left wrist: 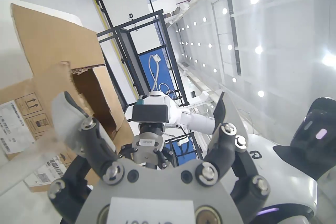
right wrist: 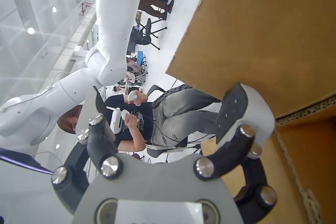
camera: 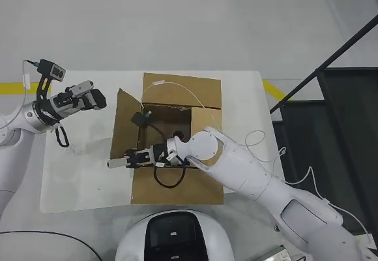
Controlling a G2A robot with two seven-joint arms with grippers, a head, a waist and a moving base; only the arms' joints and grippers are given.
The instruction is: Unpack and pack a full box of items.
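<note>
Box (camera: 182, 91) sits open on the table (camera: 78, 183); we see barcode stickers (left wrist: 15, 128) and an up-arrows mark (left wrist: 29, 104) on its side. Both claws released: left gripper (camera: 88, 96) beside it, right gripper (camera: 120, 161) at its edge.

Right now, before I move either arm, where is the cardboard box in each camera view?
Top view: cardboard box in the middle of the table, flaps open.
Left wrist view: its labelled side and a raised flap face the camera, with the right arm behind.
Right wrist view: its cardboard is close beside one finger.
Shared landmark: the right gripper at the box's edge.
</note>
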